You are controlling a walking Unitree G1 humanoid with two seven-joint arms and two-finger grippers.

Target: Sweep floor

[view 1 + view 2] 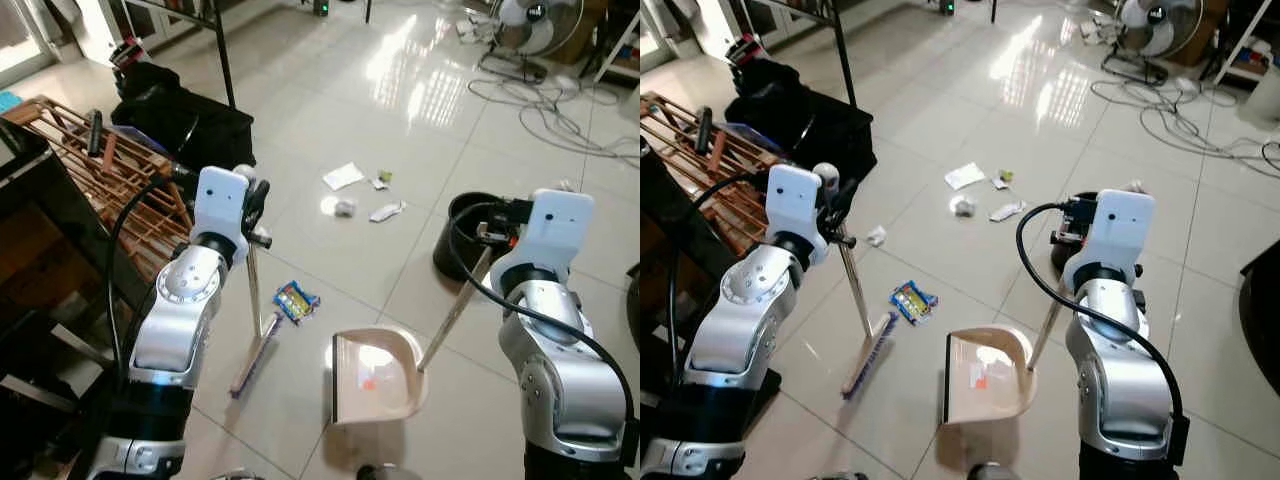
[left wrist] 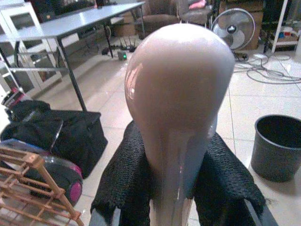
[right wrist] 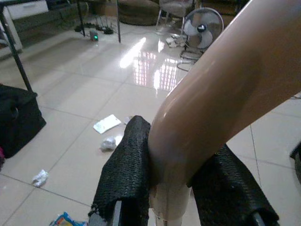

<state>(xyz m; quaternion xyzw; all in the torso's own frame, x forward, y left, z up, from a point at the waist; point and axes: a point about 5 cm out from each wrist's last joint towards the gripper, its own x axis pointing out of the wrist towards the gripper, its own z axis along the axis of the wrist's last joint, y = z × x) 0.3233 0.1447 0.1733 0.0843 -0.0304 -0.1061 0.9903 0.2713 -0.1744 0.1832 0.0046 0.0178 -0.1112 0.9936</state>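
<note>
**Left eye view: broom and dustpan set for the sweep**

Nearest, the dustpan [image 1: 375, 378] rests mouth-open, right gripper [image 3: 174, 188] clamped on its handle. The left gripper [image 2: 176, 188] clasps the broom [image 1: 253, 340] beside a blue wrapper [image 1: 296, 301]. Farther off lie paper scraps [image 1: 345, 190], awaiting gathering.

Dustpan [image 1: 375, 378] lies at lower centre of the left eye view, broom [image 1: 254, 325] left of it, a snack packet [image 1: 296, 301] between them. Paper scraps [image 1: 352, 192] sit above centre. Bin [image 1: 462, 235] stands right; bag [image 1: 185, 122] and wooden rack [image 1: 115, 180] upper left.
</note>
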